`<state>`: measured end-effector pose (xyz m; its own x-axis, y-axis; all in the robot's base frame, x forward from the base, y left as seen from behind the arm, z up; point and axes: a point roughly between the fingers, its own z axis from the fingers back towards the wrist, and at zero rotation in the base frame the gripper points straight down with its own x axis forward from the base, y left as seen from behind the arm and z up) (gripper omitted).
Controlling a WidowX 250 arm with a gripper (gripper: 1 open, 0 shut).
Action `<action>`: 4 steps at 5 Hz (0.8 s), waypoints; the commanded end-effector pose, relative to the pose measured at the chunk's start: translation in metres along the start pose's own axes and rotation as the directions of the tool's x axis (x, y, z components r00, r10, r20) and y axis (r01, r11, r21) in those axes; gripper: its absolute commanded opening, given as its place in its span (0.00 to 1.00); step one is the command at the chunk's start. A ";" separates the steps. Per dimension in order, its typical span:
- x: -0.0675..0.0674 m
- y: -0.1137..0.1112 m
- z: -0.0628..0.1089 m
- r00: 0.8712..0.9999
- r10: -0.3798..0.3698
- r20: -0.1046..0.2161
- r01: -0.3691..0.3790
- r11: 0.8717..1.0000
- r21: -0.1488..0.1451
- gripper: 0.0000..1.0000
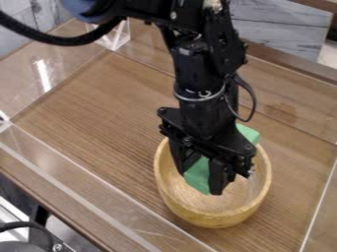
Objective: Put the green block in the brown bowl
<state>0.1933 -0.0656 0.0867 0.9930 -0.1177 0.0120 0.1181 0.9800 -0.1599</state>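
While pointing straight down into the round light-tan wooden bowl (215, 192), black gripper (211, 177) is pinched on the flat bright-green rectangular block (206, 175), which sits inside bowl's rim. Bowl rests on wood-grain counter (93, 108), near front edge.

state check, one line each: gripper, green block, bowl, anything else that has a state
gripper: shut on the green block, pointing straight down over the bowl.
green block: held between the fingers, tilted, inside the bowl's rim; not released.
brown bowl: upright on the table, only the block in it.
far end of the green block: behind the arm, mostly hidden.
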 end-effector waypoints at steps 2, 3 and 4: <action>0.008 0.003 0.002 0.999 0.013 0.030 -0.013 1.000 -0.016 0.00; 0.010 0.004 0.001 0.999 0.017 0.029 -0.016 1.000 -0.023 0.00; 0.011 0.006 -0.001 0.999 0.021 0.029 -0.020 0.999 -0.029 0.00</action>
<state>0.1994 -0.0624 0.0794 0.9958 -0.0909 0.0067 0.0906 0.9784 -0.1857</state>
